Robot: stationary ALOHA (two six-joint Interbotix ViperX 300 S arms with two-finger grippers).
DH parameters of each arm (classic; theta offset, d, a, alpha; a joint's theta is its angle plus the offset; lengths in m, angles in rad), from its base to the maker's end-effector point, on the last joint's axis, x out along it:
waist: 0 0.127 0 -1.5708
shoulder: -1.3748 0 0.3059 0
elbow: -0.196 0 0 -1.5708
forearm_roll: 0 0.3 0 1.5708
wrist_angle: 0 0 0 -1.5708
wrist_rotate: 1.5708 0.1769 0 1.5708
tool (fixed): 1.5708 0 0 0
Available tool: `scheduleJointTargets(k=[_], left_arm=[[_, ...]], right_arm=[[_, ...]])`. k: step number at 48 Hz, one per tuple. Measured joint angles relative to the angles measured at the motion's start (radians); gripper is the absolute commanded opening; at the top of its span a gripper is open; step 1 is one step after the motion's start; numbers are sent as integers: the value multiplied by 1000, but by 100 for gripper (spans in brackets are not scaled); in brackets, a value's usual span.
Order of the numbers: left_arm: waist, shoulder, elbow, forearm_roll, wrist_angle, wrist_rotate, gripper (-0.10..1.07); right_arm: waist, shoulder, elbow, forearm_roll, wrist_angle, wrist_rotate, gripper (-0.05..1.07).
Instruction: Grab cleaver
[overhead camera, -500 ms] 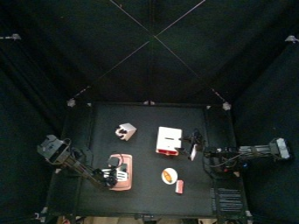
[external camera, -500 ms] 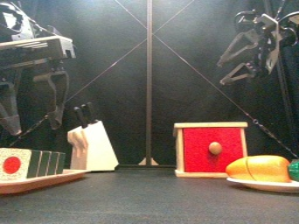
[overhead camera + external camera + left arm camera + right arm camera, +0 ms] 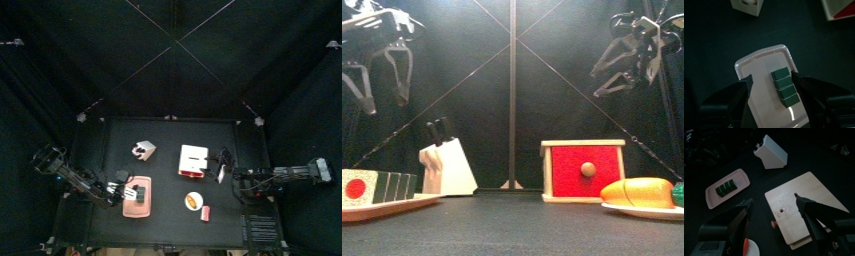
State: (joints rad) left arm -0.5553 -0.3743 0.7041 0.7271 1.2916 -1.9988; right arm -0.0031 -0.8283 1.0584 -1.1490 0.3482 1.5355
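Black cleaver handle (image 3: 436,130) in knife block (image 3: 449,168), well apart from left fingers (image 3: 814,92) (spread wide); right fingers (image 3: 812,217) also spread.

Knife block (image 3: 446,168) pale wood; tray (image 3: 759,61) glossy plastic.

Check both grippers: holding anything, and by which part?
Nothing is held. The left gripper hangs open above the tray of green blocks, empty. The right gripper is open too, over the wooden box. The knife block is untouched.
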Motion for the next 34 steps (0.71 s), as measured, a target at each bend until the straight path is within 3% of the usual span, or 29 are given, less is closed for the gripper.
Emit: scheduleJointTargets(k=[9,19,25,34], left_arm=[[57,-150,43,80,32,74,95],[187,-288,118,172,29,161,91],[281,-322,147,190,-8,252,89],[433,-321,164,206,-141,379,88]], right_arm=[[-3,0,2,2,2,-3,99],[-6,0,2,-2,2,0,99],[-15,0,2,0,0,0,99],[-21,0,3,0,0,0,99]])
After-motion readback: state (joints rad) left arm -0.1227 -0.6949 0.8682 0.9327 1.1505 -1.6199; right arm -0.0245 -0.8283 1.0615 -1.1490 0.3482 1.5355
